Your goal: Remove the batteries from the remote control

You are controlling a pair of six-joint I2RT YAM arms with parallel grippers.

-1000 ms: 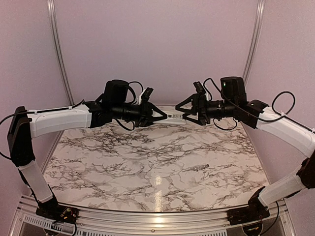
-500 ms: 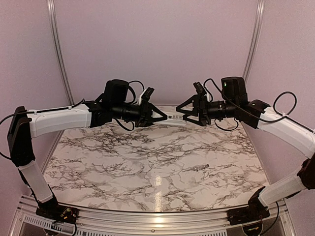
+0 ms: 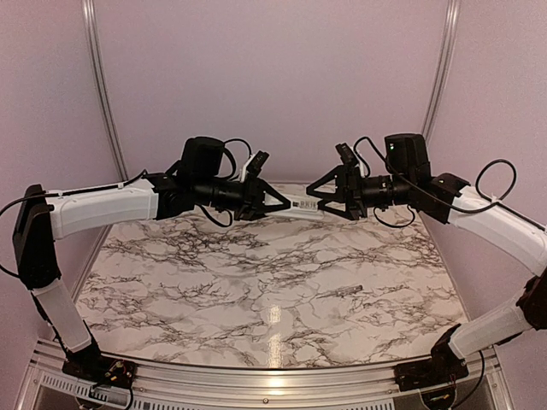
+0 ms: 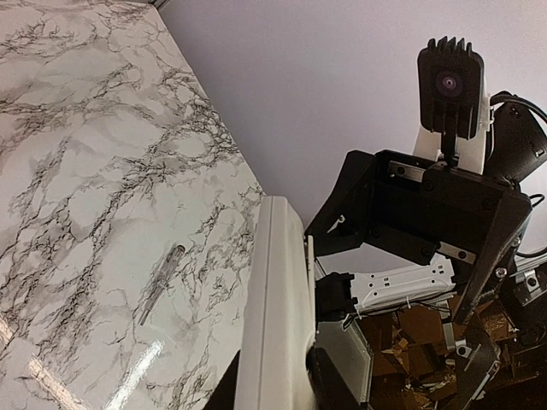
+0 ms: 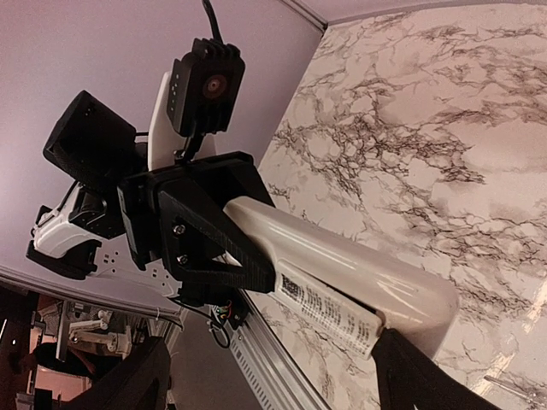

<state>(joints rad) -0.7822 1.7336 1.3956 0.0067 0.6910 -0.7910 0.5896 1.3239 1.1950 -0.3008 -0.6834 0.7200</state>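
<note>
left hand clamped on remote held midair over far counter, right hand wide open with one finger at its free end, gripping nothing; closing off-centre could twist remote out of left grip, batteries unseen, may spill

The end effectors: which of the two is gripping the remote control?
The left end effector: it is shut on the remote control, while the right end effector stands wide open.
</note>
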